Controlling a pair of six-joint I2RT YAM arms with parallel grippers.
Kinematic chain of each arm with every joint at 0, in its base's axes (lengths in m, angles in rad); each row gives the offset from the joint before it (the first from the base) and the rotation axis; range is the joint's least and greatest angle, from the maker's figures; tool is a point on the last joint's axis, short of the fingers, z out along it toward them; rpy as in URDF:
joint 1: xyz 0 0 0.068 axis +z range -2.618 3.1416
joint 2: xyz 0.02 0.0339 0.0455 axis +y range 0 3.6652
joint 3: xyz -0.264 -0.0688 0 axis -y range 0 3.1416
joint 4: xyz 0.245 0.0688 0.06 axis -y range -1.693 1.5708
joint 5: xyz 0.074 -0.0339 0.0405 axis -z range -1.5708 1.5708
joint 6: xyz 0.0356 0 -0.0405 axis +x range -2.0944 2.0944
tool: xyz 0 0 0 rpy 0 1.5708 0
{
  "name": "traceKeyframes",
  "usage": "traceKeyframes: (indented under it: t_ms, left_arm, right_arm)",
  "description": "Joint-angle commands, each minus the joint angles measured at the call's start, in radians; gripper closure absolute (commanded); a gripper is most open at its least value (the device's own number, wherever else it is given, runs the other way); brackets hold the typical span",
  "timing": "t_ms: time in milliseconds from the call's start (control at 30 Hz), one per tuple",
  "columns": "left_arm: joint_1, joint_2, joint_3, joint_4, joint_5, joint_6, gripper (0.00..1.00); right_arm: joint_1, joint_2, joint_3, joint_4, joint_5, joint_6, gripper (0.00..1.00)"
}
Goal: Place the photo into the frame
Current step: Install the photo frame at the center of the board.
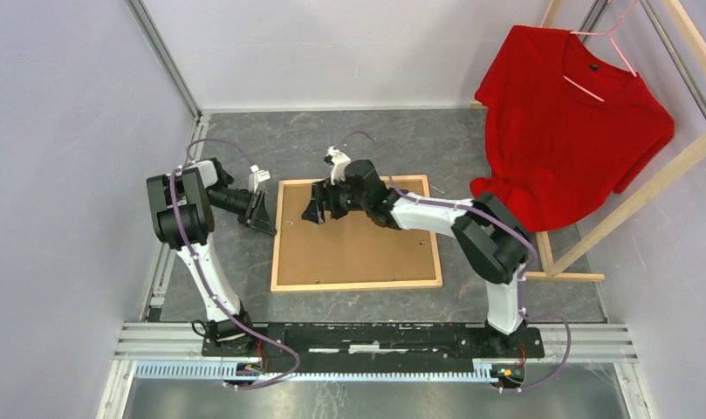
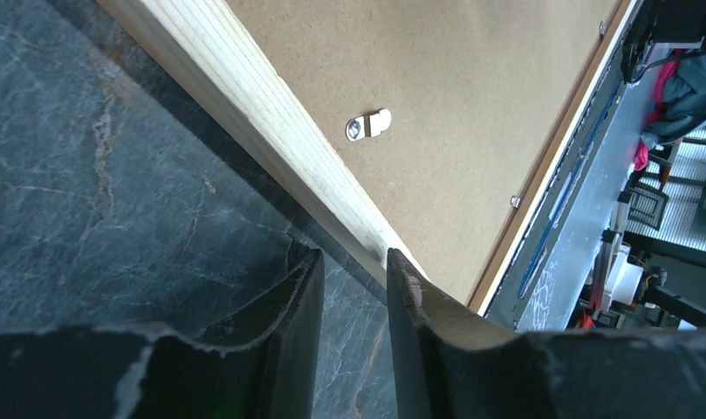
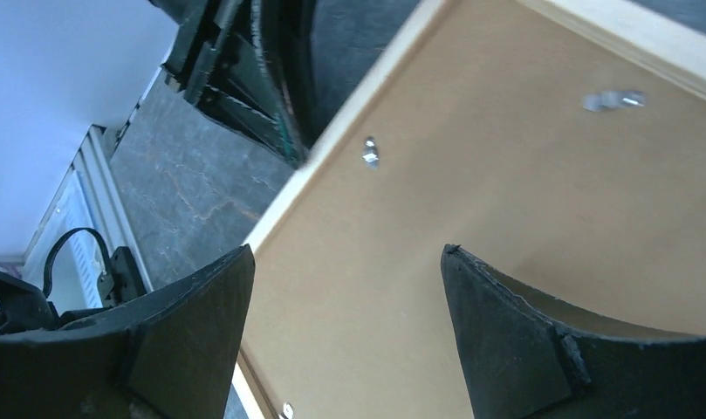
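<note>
The frame (image 1: 358, 285) lies flat on the dark floor with its brown fibreboard back (image 1: 366, 249) facing up. The photo is not in view. My left gripper (image 1: 266, 218) sits low at the frame's left rail, about midway along it. In the left wrist view its jaws (image 2: 353, 257) stand a narrow gap apart with nothing between them, just short of the light wooden rail (image 2: 270, 122). My right gripper (image 1: 314, 209) hovers over the back's far left part, wide open and empty, and the right wrist view (image 3: 347, 253) shows the back (image 3: 471, 175) below it.
Small metal turn clips (image 2: 368, 125) (image 3: 370, 151) sit along the back's edges. A red T-shirt (image 1: 567, 122) hangs on a wooden-beam rack (image 1: 646, 196) at the far right. Grey walls stand left and behind. The arms' base rail (image 1: 375, 336) runs along the near edge.
</note>
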Motion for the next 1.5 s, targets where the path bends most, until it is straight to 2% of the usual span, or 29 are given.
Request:
traceKeyframes:
  t_ms: [0,267,467,1000,1467]
  left_arm:
    - [-0.002,0.016,-0.003,0.01,0.048,-0.021,0.62]
    - [-0.007,0.03,-0.001,0.017,0.04,-0.023,0.71]
    - [-0.009,0.021,-0.015,0.038,0.033,-0.035,0.77]
    - [-0.008,-0.006,-0.045,0.074,-0.006,-0.053,0.8]
    - [-0.008,-0.012,-0.037,0.074,-0.009,-0.058,0.81]
  right_arm:
    - [0.043,0.109,0.155,0.068,-0.07,0.023,0.16]
    - [0.091,0.328,0.366,0.041,-0.085,0.045,0.19]
    - [0.094,0.4,0.403,0.038,-0.086,0.051,0.2]
    - [0.124,0.447,0.397,0.08,-0.11,0.081,0.23]
    - [0.131,0.428,0.362,0.102,-0.111,0.115,0.24]
